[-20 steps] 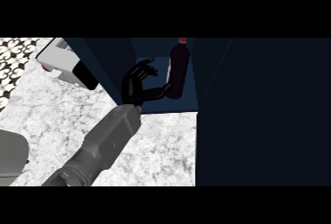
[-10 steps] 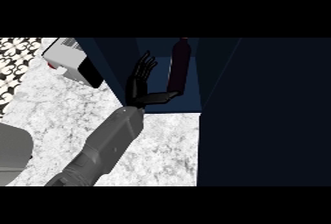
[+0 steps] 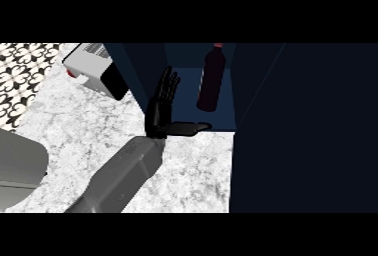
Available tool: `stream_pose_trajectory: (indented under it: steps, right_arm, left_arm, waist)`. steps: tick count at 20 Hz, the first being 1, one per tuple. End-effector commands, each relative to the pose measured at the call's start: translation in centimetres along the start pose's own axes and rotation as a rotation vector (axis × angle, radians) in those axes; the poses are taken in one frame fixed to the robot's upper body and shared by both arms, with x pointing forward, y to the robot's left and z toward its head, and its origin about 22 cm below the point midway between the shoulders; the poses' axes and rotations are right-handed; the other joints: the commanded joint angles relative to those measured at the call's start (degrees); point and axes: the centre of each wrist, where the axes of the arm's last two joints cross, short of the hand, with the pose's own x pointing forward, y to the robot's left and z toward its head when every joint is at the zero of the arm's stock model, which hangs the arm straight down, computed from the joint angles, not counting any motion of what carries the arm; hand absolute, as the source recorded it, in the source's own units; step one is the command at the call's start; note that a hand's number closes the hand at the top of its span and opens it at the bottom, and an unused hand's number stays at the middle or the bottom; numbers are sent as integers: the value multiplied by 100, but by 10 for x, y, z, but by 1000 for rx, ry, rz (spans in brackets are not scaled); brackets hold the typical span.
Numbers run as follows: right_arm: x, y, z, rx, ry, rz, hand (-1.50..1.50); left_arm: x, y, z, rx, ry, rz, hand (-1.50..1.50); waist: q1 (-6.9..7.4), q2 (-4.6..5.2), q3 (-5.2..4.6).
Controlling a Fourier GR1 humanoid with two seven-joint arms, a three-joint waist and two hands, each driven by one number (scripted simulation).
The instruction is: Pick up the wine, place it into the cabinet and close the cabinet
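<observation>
Landmark: the dark blue cabinet (image 3: 184, 60), its interior open toward the counter.

Wine bottle (image 3: 210, 80) stands inside the cabinet, on the blue floor of the compartment, neck and red cap toward the back, dark body toward the front opening. Nothing is touching it.

One hand (image 3: 161, 107) visible, on a grey forearm (image 3: 122, 172) that runs up from the lower edge of the view over the marbled counter (image 3: 66, 130). Which arm it is, I cannot tell from this view. The hand sits at the cabinet's front opening, just left of the bottle and apart from it. Fingers (image 3: 169, 85) straight and pointing into the cabinet, thumb (image 3: 192, 128) stuck out sideways along the cabinet's front edge below the bottle. Hand is spread flat, holding nothing.

Right of the compartment, a broad dark panel (image 3: 310, 125) fills the view.

Left of the cabinet, a white box-like appliance (image 3: 92, 67) on the counter.
</observation>
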Motion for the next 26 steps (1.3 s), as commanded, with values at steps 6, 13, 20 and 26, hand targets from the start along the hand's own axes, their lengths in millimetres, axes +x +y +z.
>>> stream_pose_trajectory:
  steps: [6,13,20,26]
  right_arm:
    - [6,-10,7,-11,3,-15,-150]
    - [-4,0,-1,-3,-24,-5,-150]
    - [2,8,4,174,14,125,150]
    - [25,14,16,413,72,165,150]
  left_arm:
    - [70,-5,48,-117,27,10,-150]
    - [136,0,96,-107,-8,45,-150]
    - [149,17,131,-91,-27,47,-150]
    - [168,41,159,3,-47,-11,-150]
  waist:
    - [34,-34,25]
    - [-8,0,23]
    - [-54,18,18]
    - [-26,4,15]
